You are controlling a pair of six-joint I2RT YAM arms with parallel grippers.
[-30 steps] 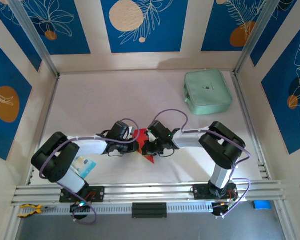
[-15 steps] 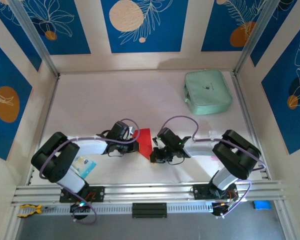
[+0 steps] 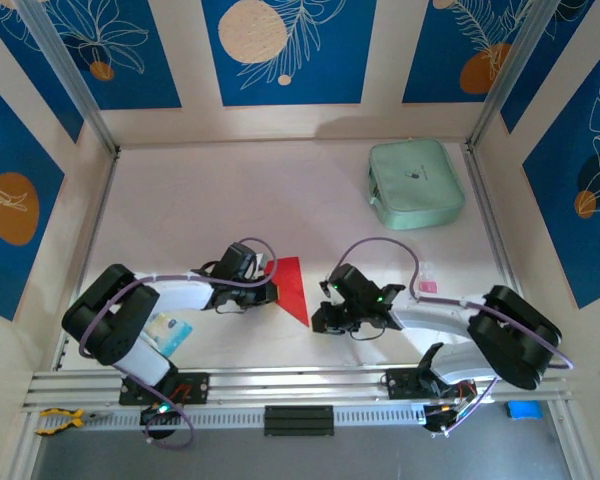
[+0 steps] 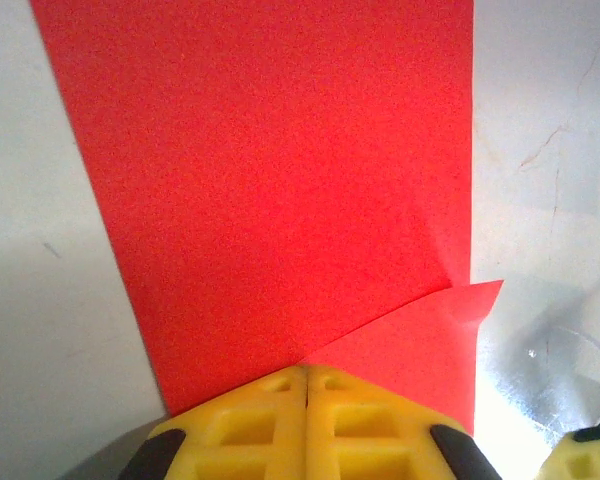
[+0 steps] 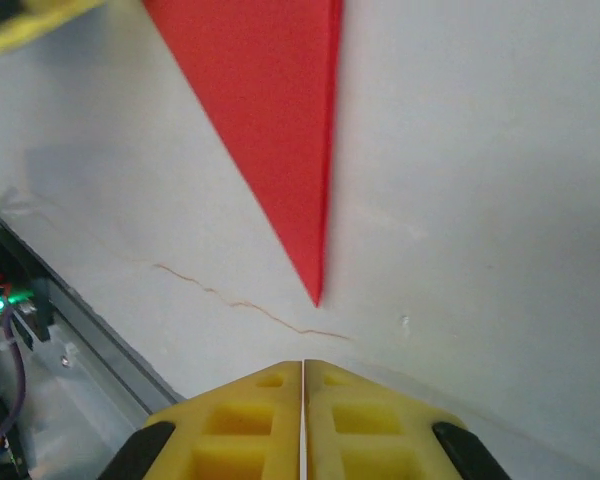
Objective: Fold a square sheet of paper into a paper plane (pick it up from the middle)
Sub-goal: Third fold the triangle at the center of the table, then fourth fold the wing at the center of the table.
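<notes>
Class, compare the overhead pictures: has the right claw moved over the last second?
Yes. The right claw has drawn back off the red paper, toward the near rail and rightward, measured against the unmoved mint-green pouch.

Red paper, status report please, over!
Left gripper shut, tips at red paper edge. Right gripper shut, off its pointed end. Paper folded, lying flat. Green pouch far off.

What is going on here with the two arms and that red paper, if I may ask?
The two arms are partway through folding the red paper into a plane. It lies on the table, already creased into a narrow shape with one pointed end. The left gripper is shut on its edge, apparently holding it in place. The right gripper is shut and empty, just off the pointed tip, not touching it.
</notes>
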